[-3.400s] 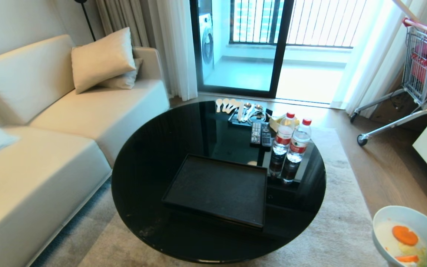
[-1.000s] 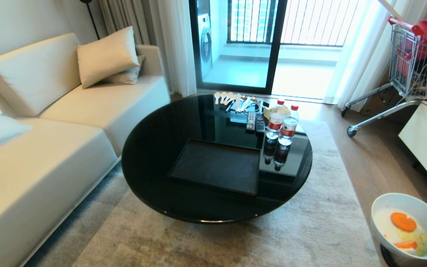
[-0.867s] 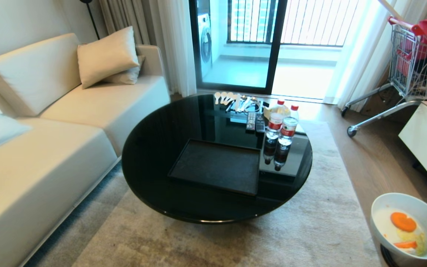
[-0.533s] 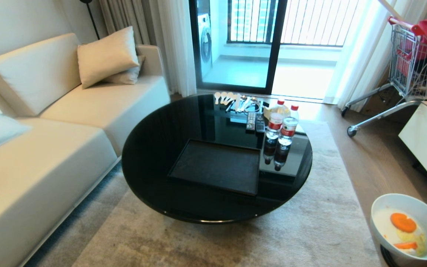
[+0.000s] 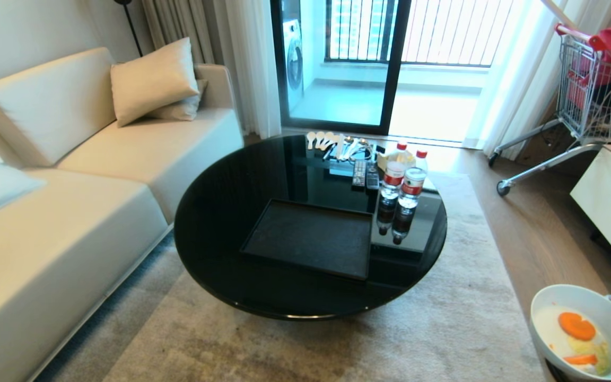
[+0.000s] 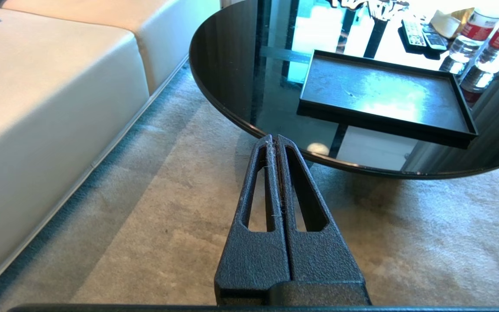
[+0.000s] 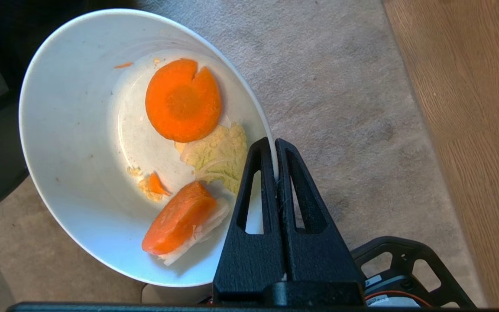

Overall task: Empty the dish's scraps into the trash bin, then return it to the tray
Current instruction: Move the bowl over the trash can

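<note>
the risk here is a spill: the bowl hangs tilted off the table, over the rug, pinched only at its rim. if it slips or tips further before it is over the bin, the carrot slices and pale leaf bits would likely land on the rug. the bin is hard to make out. the right gripper is clamped on the bowl's rim, one finger inside and one outside. the left gripper hangs shut and empty near the table edge. the tray sits empty on the table.
</note>
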Robot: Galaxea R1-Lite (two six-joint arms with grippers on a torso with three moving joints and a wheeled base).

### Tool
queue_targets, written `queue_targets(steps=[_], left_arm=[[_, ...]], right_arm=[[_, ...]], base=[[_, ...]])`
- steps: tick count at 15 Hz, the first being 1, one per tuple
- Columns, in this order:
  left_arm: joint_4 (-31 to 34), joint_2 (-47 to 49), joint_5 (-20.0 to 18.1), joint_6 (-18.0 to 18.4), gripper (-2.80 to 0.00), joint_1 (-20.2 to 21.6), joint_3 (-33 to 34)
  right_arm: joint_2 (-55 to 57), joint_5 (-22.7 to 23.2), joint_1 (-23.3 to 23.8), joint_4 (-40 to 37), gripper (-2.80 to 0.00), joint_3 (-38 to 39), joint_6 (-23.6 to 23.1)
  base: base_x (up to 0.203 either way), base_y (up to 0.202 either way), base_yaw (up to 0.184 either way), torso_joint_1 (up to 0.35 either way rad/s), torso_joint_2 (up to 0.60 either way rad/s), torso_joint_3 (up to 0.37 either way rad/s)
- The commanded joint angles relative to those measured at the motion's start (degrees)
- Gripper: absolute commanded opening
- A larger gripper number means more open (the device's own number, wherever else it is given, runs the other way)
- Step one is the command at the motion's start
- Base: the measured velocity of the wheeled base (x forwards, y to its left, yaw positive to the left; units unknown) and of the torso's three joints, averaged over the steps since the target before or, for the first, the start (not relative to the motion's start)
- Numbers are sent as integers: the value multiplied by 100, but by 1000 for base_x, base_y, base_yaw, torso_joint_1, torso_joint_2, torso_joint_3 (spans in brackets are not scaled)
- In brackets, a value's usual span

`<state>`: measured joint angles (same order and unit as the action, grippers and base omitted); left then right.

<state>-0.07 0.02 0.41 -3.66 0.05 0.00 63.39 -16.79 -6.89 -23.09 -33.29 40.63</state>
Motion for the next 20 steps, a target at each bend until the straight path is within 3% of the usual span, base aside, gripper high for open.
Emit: queue_targets(steps=[1, 13, 20], left_arm=[[-1, -2, 2, -3, -280, 4, 0], [-1, -2, 2, -3, -280, 4, 0], [-1, -2, 2, -3, -280, -5, 0]], right_arm=[[-2, -9, -13, -3, -280, 123, 32], [-29, 79, -58, 24, -280, 314, 24], [-64, 70, -58, 24, -280, 349, 6]], base=[[0, 0, 0, 0, 0, 0], [0, 0, 0, 0, 0, 0], [0, 9, -144, 3, 1, 2]])
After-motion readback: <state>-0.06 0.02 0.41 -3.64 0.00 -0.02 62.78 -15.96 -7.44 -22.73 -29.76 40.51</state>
